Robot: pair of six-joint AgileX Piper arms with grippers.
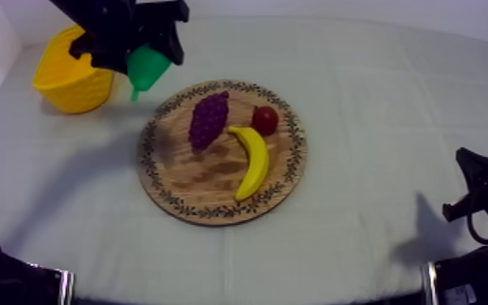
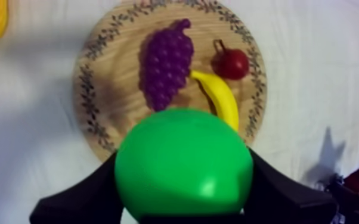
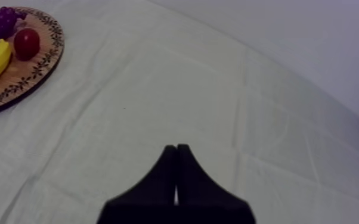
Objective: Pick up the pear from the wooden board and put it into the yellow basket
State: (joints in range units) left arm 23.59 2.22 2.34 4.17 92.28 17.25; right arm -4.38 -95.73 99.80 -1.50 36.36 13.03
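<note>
Pear hangs clamped in our left pincer at the upper left of the top view, just beside the yellow basket and off the board at its upper left rim. Our right pincer, closed to a wedge, hangs well above the surface.

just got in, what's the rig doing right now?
Left gripper is shut on the pear, held in the air between the wooden board and the yellow basket, not in the basket yet. Grapes, banana and small red fruit lie on the board. Right gripper is shut on nothing, well above the cloth at its side.
</note>
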